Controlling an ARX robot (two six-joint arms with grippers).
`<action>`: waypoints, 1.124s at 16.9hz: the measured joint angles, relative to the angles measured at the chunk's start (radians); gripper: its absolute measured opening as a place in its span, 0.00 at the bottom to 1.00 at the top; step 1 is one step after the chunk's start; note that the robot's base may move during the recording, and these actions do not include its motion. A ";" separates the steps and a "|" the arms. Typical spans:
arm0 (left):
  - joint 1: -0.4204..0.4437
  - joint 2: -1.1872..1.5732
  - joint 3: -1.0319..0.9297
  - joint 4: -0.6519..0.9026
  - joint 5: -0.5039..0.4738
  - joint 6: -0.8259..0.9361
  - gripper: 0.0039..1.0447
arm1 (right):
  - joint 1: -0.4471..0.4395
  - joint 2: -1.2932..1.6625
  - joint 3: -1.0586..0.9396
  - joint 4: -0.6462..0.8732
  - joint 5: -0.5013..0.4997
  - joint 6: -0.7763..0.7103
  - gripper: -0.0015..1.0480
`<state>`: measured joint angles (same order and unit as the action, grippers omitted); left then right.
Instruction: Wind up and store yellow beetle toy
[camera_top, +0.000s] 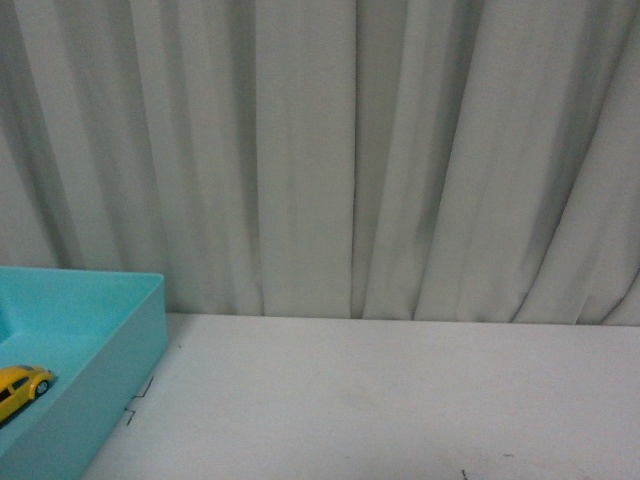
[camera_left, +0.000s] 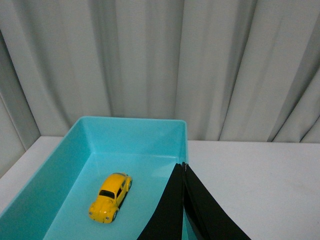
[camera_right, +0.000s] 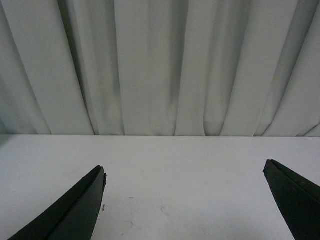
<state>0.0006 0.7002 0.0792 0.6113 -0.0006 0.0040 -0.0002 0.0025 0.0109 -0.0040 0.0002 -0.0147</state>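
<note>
The yellow beetle toy (camera_left: 110, 197) rests on its wheels on the floor of a turquoise bin (camera_left: 131, 127). In the front view the yellow beetle toy (camera_top: 21, 388) shows at the far left edge, inside the same turquoise bin (camera_top: 120, 352). My left gripper (camera_left: 183, 166) hangs above the bin's right wall, shut with nothing between its black fingers, well apart from the car. Over bare white table my right gripper (camera_right: 185, 171) stands wide open and empty. Neither arm appears in the front view.
A white table (camera_top: 400, 400) runs to a pale grey curtain (camera_top: 350, 150) close behind it. Small black marks (camera_top: 140, 395) lie on the table beside the bin's near right corner.
</note>
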 joint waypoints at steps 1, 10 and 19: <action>0.000 -0.042 -0.014 -0.029 0.000 0.000 0.01 | 0.000 0.000 0.000 0.000 0.000 0.000 0.94; -0.001 -0.324 -0.069 -0.241 0.000 0.000 0.01 | 0.000 0.000 0.000 0.000 0.000 0.000 0.94; -0.001 -0.509 -0.069 -0.421 0.000 0.000 0.01 | 0.000 0.000 0.000 0.000 0.000 0.000 0.94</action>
<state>-0.0002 0.1909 0.0097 0.1902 -0.0006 0.0040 -0.0002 0.0025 0.0109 -0.0036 0.0002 -0.0147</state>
